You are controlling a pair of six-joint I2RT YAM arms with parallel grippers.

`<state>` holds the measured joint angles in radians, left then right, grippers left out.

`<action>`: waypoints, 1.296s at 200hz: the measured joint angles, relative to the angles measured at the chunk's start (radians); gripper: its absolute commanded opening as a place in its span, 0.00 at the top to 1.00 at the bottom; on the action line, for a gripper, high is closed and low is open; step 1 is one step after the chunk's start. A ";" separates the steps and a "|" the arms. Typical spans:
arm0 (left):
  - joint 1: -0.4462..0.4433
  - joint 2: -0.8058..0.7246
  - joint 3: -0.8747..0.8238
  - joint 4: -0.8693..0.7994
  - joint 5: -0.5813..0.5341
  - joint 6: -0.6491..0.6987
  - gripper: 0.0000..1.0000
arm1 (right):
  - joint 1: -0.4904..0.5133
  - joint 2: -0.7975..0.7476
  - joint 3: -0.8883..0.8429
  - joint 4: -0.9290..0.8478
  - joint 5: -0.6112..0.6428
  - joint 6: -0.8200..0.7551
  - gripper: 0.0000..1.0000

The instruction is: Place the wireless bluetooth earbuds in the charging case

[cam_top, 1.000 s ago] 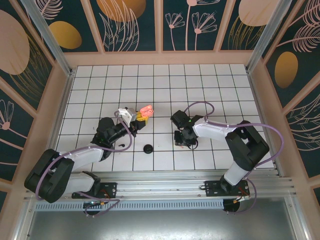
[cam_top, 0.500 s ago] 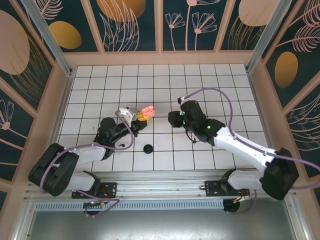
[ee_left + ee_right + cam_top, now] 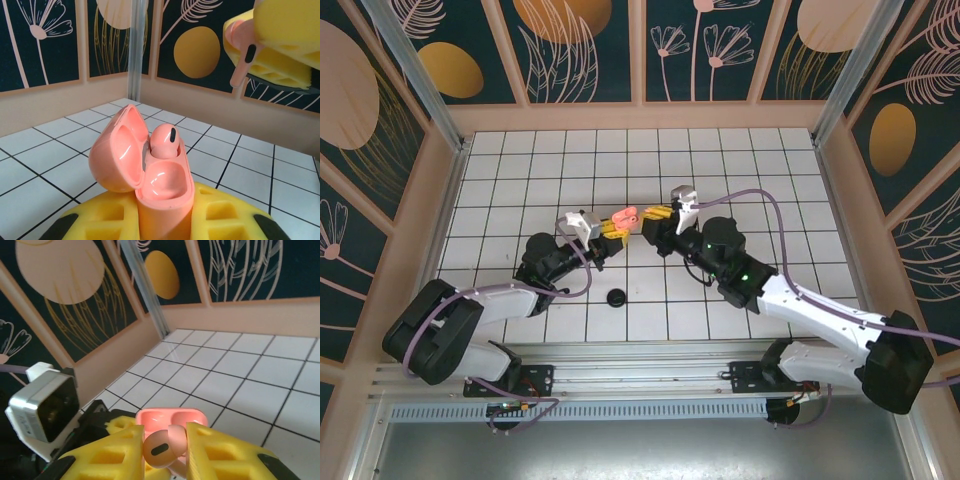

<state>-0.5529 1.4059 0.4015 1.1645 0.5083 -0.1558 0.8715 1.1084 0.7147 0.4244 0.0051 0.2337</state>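
- Left gripper (image 3: 612,230): yellow fingers clamped on the open pink charging case (image 3: 150,165), centre of the overhead frame; one salmon-pink earbud (image 3: 166,142) sits inside.
- Right gripper (image 3: 648,216): pinches a second salmon-pink earbud (image 3: 159,450), just right of the case and apart from it.
- Black disc (image 3: 616,297): on the tiles, lower centre.

We see our left gripper (image 3: 614,229) closed on the pink charging case (image 3: 623,216), with our right gripper (image 3: 648,215) just beyond the case, facing it. A black disc (image 3: 616,297) lies behind both, toward our bases.
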 measured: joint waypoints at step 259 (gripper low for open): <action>-0.010 -0.022 0.005 0.010 0.008 -0.033 0.91 | 0.001 0.165 0.027 0.115 -0.117 -0.039 0.76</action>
<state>-0.5632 1.3842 0.4061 1.1740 0.5159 -0.1890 0.8726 1.2732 0.7422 0.5392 -0.1116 0.1951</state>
